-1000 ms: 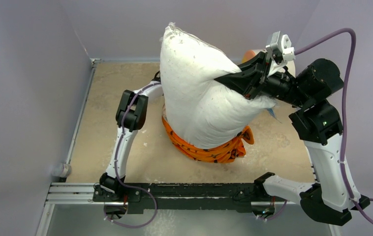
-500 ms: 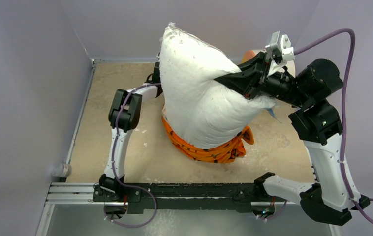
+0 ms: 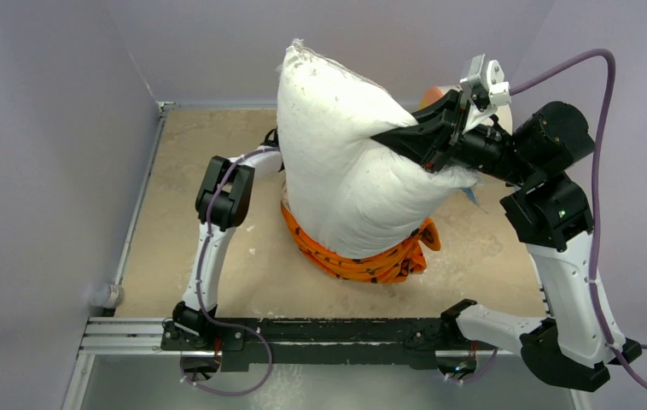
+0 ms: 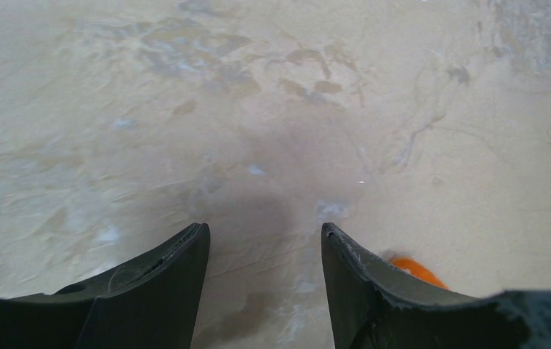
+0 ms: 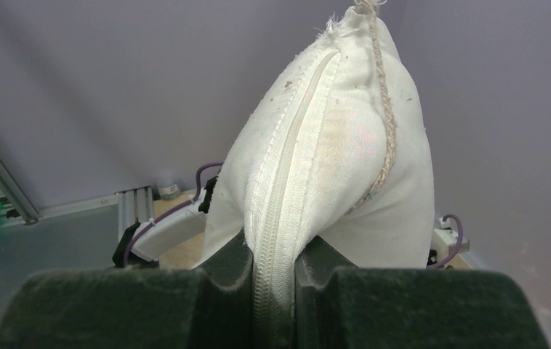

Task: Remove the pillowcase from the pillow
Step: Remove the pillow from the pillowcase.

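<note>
Nearest the arm bases, the pillowcase (image 3: pixel 363 260) lies bunched in an orange ring round the pillow's foot. It is thickest from 5 to 7 o'clock and rests on the table (image 3: pixel 491 256). Above it the pillow (image 3: pixel 346 162) stands on end, nearly all bare white, so the stripping looks mostly done. What seems left is freeing that bottom end from the bunched fabric.

The right gripper (image 5: pixel 272 287) comes in from 3 o'clock with its jaws pressed onto the pillow's zippered edge, holding it upright. Farther back, at about 11 o'clock, the left gripper (image 4: pixel 265 276) is hidden behind the pillow in the overhead view. Its own camera shows the jaws spread over bare tabletop with nothing between them, and a bit of orange, likely the pillowcase, peeping beside one finger.

How deep the pillow sits in the case cannot be told. Nor can the orange shape (image 3: pixel 431 92) at 1 o'clock behind the pillow be made out.
</note>
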Robot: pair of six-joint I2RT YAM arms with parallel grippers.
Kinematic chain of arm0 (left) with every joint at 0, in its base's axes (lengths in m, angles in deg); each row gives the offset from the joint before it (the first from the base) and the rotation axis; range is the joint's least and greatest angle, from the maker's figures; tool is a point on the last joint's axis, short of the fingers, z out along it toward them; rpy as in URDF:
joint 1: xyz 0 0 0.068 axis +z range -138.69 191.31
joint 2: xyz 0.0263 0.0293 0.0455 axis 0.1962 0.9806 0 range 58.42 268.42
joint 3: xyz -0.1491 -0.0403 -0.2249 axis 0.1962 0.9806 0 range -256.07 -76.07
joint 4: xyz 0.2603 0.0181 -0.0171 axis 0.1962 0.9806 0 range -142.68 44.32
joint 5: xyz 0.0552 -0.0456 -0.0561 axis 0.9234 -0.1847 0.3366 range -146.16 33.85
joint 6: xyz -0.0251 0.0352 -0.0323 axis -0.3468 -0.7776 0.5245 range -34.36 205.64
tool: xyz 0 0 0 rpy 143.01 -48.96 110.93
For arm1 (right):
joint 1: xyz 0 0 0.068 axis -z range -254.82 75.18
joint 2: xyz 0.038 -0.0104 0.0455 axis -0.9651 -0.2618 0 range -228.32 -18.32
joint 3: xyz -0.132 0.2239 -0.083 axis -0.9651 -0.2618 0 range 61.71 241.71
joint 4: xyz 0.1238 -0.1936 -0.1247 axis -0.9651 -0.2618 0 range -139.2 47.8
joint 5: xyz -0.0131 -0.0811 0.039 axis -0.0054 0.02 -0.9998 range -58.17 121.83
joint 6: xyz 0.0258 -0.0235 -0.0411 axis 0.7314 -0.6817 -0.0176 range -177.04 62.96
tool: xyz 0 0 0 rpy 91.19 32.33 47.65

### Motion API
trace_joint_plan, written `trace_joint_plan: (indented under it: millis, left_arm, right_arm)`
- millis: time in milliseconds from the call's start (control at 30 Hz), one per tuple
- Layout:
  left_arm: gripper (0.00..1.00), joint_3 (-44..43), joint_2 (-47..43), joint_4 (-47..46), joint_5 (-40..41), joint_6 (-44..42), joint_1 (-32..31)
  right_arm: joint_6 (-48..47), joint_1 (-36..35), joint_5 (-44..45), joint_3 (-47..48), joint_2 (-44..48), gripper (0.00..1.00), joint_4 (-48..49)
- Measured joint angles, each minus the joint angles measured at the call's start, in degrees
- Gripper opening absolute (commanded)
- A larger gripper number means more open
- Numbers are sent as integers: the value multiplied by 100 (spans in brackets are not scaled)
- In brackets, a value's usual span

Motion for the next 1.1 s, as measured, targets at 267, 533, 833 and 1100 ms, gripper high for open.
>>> trace_joint_plan:
  millis: [267,533,833,1100]
  left_arm:
    - [58,-15,11,-33,-48,-46,-223]
    - [42,1840,-1322,-516,-415,614,-61]
    - [25,3230,-2699,-1611,-1235,1823,815]
    - [46,4030,-5388,-249,-745,1937,1602]
  right_arm:
    - [2,0,2,0,-13,0,2]
    - [192,0,-24,911,-669,0,-315]
    - [1051,13,-271,2944,-2124,0,-262]
    - [1768,-13,282,3488,-2785,0,579]
